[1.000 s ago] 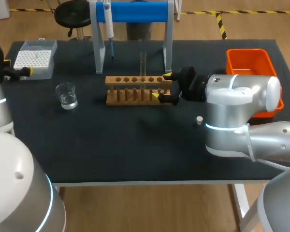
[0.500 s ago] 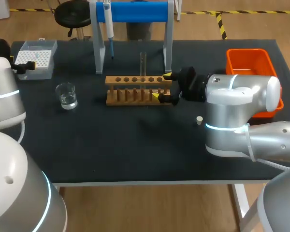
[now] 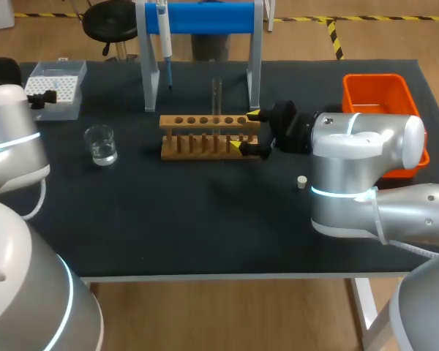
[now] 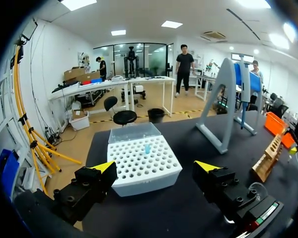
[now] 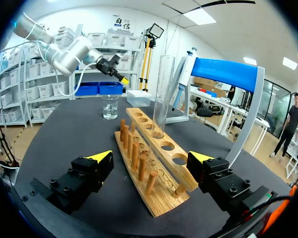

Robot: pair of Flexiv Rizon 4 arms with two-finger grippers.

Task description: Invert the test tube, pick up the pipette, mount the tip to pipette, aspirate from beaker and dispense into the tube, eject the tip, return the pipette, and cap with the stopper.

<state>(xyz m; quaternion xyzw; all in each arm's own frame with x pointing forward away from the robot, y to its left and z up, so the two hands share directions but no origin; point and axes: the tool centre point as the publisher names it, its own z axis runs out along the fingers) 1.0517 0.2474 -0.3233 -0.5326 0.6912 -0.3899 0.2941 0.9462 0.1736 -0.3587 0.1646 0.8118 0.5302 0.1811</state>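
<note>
We see a matt black desk [image 3: 168, 219], a bare wooden rack [image 3: 197, 121], a clear glass tube [image 3: 216, 95], a glossy orange plastic bin [image 3: 373, 91].

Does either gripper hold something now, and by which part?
Nothing is held. The left gripper and right gripper are open; the wooden rack lies between the right jaws.

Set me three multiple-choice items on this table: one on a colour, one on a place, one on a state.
1. The bin is: A green; B orange; C white.
2. The pipette is: A in the bin; B in the rack; C hanging on the stand.
3. The tube is: A lying flat; B upright; C leaning over.

Key: 1 B, its walls are bright orange. 2 C, it hangs from the stand's blue bar. 3 B, it stands straight in a rack hole.
</note>
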